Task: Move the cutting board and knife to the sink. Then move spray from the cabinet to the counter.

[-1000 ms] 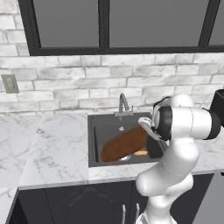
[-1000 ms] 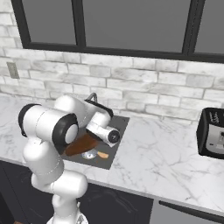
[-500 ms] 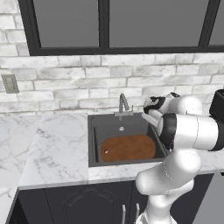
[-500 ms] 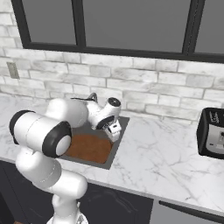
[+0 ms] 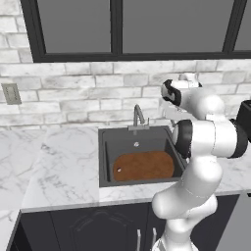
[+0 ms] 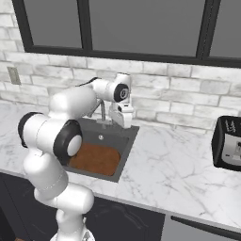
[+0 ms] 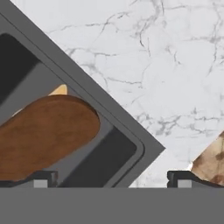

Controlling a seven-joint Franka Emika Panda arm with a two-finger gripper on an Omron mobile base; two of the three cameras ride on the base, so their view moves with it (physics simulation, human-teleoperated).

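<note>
**Board down in basin, hand raised clear**

Since a second ago: cutting board (image 5: pixel 143 166) no longer held at a slant by the gripper, now flat on the floor of the sink (image 5: pixel 105 162). Gripper (image 6: pixel 122 117) lifted out of the basin and now up above the sink's back right corner, beside the faucet (image 5: pixel 138 115). Jaws spread wide, nothing between them.

Cutting board: dark brown, oval, long axis running left to right across the basin in the left base view, filling most of the floor. Seen in the hand view (image 7: pixel 43 133) with a rounded end near the basin wall. A pale tan sliver (image 7: pixel 59 90) peeking out from behind the board's far edge in the hand view; matches the knife handle in colour, but too little visible to confirm; blade hidden.

Sink: square black basin set into the counter (image 5: pixel 63 166), white marble with grey veins, dark cabinet fronts (image 5: pixel 83 230) below. Faucet upright at the middle of the back rim.

Gripper fingertips (image 7: pixel 41 178) at the bottom of the hand view, one over the basin, the other over the marble; sink rim corner between them. A mottled brown patch (image 7: pixel 212 162) at the lower right of the hand view, unidentifiable.

Surroundings: white brick backsplash (image 5: pixel 73 93), dark-framed window (image 5: pixel 115 27) above, wall outlet (image 5: pixel 11 93) to the left, toaster oven (image 6: pixel 228 141) on the counter well to the right of the sink.
</note>
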